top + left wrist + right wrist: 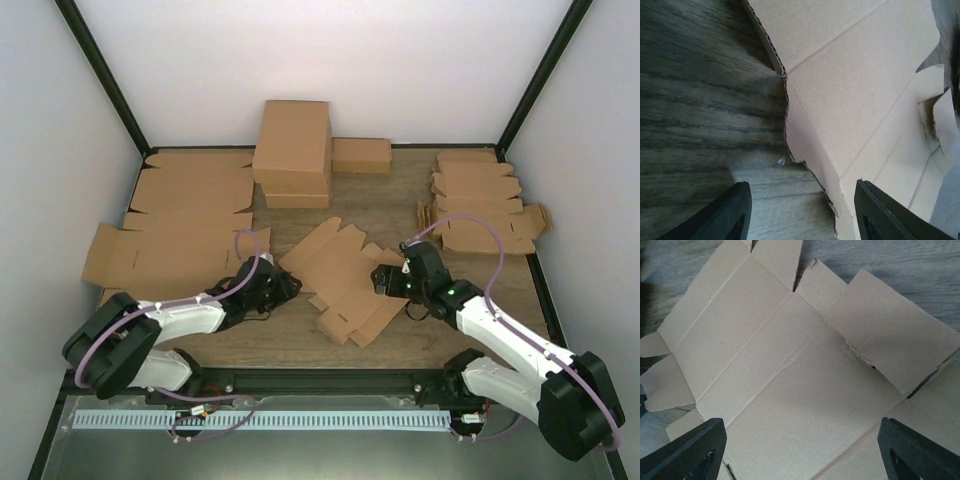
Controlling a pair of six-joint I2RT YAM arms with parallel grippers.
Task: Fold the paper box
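The paper box [342, 280] is a brown die-cut blank lying mostly flat in the middle of the table, with one flap near its right side raised. It shows in the left wrist view [860, 85] and fills the right wrist view [790, 375]. My left gripper [290, 287] is open at the blank's left edge, low over the wood [799, 210]. My right gripper [383, 283] is open over the blank's right part [800, 450], its fingers wide apart above the cardboard. Neither holds anything.
Wide flat cardboard sheets [180, 215] lie at the left. Folded brown boxes [293, 150] stand at the back centre. A pile of small blanks [480, 200] lies at the back right. Walls enclose the table on three sides.
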